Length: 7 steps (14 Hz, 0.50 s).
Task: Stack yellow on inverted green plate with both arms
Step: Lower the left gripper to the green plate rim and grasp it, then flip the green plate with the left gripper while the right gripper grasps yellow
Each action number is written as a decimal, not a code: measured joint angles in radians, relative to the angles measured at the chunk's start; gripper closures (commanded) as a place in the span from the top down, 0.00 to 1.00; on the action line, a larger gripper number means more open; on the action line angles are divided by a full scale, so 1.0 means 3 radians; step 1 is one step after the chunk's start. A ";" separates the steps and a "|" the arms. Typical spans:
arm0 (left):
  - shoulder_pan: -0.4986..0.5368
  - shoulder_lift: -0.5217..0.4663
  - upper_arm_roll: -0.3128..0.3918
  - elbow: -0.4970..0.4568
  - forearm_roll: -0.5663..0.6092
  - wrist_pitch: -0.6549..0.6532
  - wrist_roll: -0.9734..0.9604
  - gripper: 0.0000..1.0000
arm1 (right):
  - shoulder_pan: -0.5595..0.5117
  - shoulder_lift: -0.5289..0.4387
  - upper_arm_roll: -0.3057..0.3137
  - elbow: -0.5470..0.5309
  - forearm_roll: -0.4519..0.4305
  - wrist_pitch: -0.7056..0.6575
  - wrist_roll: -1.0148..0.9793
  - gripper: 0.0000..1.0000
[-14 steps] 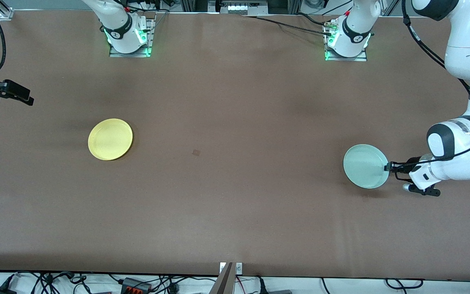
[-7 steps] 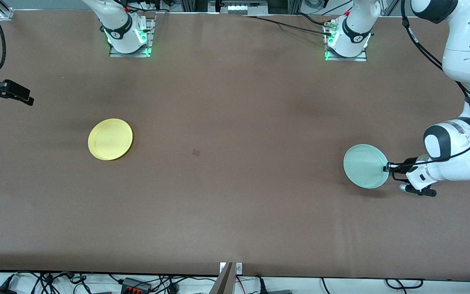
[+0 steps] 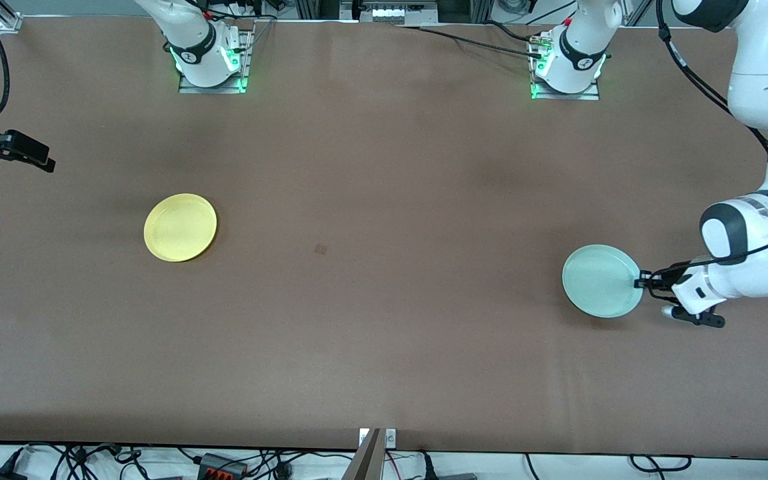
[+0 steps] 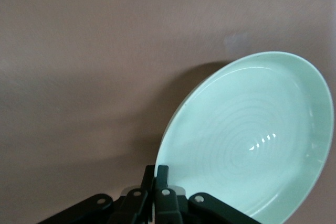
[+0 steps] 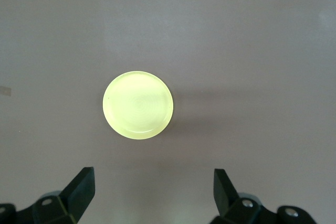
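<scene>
Green plate [image 3: 601,281] now shifted slightly nearer the front camera and a touch toward the left arm's end of the worktop, raised off the surface with a shadow beneath in the left wrist view. Left gripper [image 3: 640,283], clamped on the plate's rim, moved along with it.

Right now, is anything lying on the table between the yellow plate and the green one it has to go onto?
Nothing visible: only bare table lies between the yellow plate and the green plate, which the left gripper grips by its rim.
</scene>
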 measured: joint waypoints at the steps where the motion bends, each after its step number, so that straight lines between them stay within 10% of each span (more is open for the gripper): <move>1: -0.0036 -0.0088 -0.0003 0.0019 0.0004 -0.0023 0.0000 0.01 | 0.0000 0.0000 0.0000 0.0000 0.0000 0.0000 0.0000 1.00; 7: -0.0460 -0.0551 -0.0020 0.0150 0.0629 -0.0582 -0.0592 0.01 | 0.0000 0.0000 0.0000 0.0000 0.0000 0.0005 0.0000 1.00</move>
